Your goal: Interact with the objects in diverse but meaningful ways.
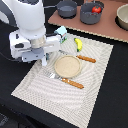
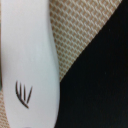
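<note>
Sitting at the middle of the frame in the exterior view, the plate point(image 1: 67, 65) rests on the mat point(image 1: 95, 90) with a fork point(image 1: 66, 80) just below it and a knife point(image 1: 83, 58) at its upper right — a place setting, each piece close to the plate but not on it. The banana point(image 1: 78, 44) lies above the plate near the mat's upper edge, and a pale blue carton point(image 1: 61, 31) shows beside the arm point(image 1: 29, 27), partly hidden by it. At the upper right, on a brown board point(image 1: 112, 30), stand two dark bowls; the tomato point(image 1: 95, 9) sits in the right one point(image 1: 91, 15), kept apart from the setting.

The arm fills the upper left and hangs over the mat's left part. Its gripper is visible in the exterior view, but whether the fingers are apart or together I cannot tell. The wrist view gives only a smooth white body point(image 2: 27, 60) with a small dark mark, seen very close, over woven mat and black table point(image 2: 100, 85) — what that white thing is, I cannot say.
</note>
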{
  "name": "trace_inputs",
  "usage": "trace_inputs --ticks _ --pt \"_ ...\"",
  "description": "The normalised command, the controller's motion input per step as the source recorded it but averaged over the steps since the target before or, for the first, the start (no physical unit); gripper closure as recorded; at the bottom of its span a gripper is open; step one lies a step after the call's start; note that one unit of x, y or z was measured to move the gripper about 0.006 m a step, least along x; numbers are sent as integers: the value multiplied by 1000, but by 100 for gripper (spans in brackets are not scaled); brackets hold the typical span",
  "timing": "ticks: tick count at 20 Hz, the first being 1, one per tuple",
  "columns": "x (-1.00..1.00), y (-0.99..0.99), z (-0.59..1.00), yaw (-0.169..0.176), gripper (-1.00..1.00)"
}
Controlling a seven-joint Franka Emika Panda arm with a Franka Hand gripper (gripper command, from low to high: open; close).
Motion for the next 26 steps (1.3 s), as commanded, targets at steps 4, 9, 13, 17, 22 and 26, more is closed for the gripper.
trace_inputs --ticks 4,9,13,17,22,26 --pt "-181 0 -233 -13 100" --pt "-179 0 -207 -5 100" --pt "-222 104 78 6 100" --pt "-309 261 395 18 100" --pt "-314 231 263 49 100" --pt "-319 89 69 35 100"
